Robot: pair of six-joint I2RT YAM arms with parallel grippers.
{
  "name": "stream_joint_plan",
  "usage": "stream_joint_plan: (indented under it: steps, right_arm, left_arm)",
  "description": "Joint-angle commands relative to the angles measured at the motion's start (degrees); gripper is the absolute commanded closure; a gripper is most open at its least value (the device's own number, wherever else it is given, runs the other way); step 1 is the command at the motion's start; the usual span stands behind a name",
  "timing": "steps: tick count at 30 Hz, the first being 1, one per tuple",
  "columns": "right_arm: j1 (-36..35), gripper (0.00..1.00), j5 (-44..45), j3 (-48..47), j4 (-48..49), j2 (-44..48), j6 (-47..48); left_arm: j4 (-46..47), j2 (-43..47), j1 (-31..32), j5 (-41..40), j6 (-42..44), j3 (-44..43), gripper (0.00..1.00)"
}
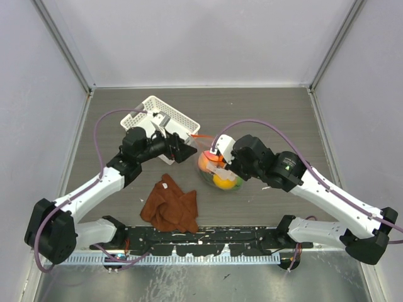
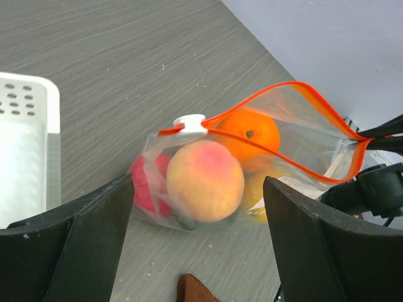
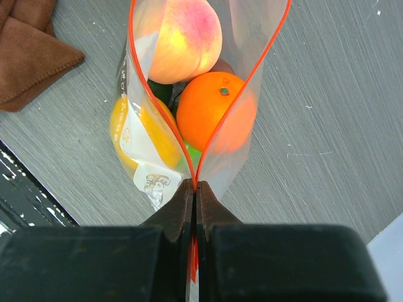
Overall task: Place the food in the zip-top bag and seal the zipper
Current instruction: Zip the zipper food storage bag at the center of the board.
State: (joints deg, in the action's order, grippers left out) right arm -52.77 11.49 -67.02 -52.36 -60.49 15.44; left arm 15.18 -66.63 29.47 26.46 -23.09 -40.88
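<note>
- While looking down from above, found the zip-top bag [image 1: 217, 173] held up at the centre of the table [image 1: 271, 113], between the two arms.
- Saw the food [image 3: 217, 113] inside it: orange fruit [image 2: 249, 135], peach-pink fruit [image 2: 204, 179], red fruit [image 2: 151, 182], yellow fruit [image 3: 157, 141] and a sliver of green fruit [image 3: 160, 93].
- Noted the zipper [image 2: 291, 82] gaping in a wide loop, with its white slider [image 2: 189, 126] at the 9 o'clock end in the left wrist view.
- Found the right gripper [image 3: 194, 195] clenched on the zipper's other end, at 6 o'clock in its own view.
- Found the left gripper [image 1: 186, 152] released, fingers spread wide, near the bag at its 10 o'clock.
- Spotted a white basket [image 1: 160, 119] farther out toward 10 o'clock, and a brown cloth [image 1: 170, 204] at the bag's 8 o'clock.
</note>
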Motion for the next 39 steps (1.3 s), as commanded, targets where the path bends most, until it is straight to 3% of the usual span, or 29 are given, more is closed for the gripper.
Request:
stream_joint_plan:
  steps: [1, 5, 10, 18, 23, 28, 39]
  right_arm:
    - [-0.22, 0.99, -0.93, -2.21, 0.73, 1.63, 3.17]
    - [-0.18, 0.99, 2.16, -2.25, 0.59, 3.49, 4.41]
    - [-0.16, 0.99, 7.12, -0.05, 1.17, 7.15, 8.22]
    - [-0.14, 0.99, 4.62, 5.04, 5.00, 15.08, 15.18]
    - [-0.16, 0.99, 5.25, 7.07, 5.16, 15.95, 15.50]
    - [-0.14, 0.99, 5.68, 8.68, 5.51, 15.93, 15.45]
    - [-0.19, 1.00, 4.53, 10.47, 6.04, 16.97, 14.85]
  left_arm:
    - [11.56, -0.76, -0.31, 5.27, 5.61, 0.46, 0.16]
    - [12.33, -1.78, -0.38, 6.05, 10.50, 1.38, 0.14]
    - [20.79, -2.02, -0.38, 7.17, 16.02, 6.03, 0.13]
    - [26.91, -7.14, -0.38, 17.73, 23.34, 5.58, 0.14]
    - [26.46, -10.41, -0.38, 26.17, 23.20, 3.83, 0.22]
    - [27.34, -12.11, -0.32, 29.67, 22.10, 3.22, 0.34]
    - [31.54, -15.90, -0.27, 30.69, 20.45, 0.52, 0.34]
